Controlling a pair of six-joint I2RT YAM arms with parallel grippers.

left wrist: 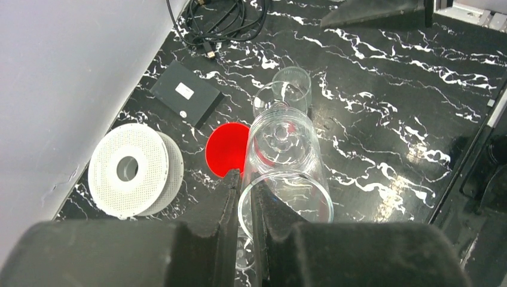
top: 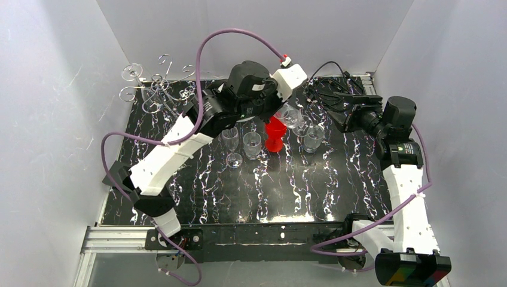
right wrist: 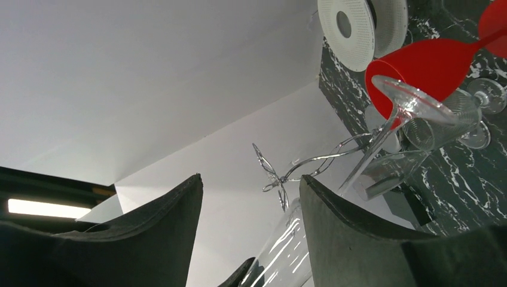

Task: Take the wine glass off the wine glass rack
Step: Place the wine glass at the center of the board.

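The left gripper [left wrist: 246, 200] is seen nearly shut, its fingers [left wrist: 224, 203] pinched on the rim of the wine glass [left wrist: 284, 161]. The glass is held tilted, bowl at the fingers and foot pointing away from them, above the table [left wrist: 388, 125]. Below its bowl the red glass [left wrist: 226, 149] is seen, partly covered by it. Just past the foot a clear glass [left wrist: 292, 84] stands on the table. To the left of the red glass a white spool [left wrist: 134, 170] lies flat, and beyond it a black box [left wrist: 186, 95] and a tangle of cables [left wrist: 215, 18] are found by the wall.

The right gripper [right wrist: 250, 179] is held wide open at the right of the table, pointing toward the glasses. A clear glass [right wrist: 281, 257] shows low between its fingers; whether it is touched cannot be told.

The rack [top: 158, 89] stands at the far left corner of the table, well apart from the held wine glass. More clear glasses [top: 241, 144] stand upright between the rack and the red glass.
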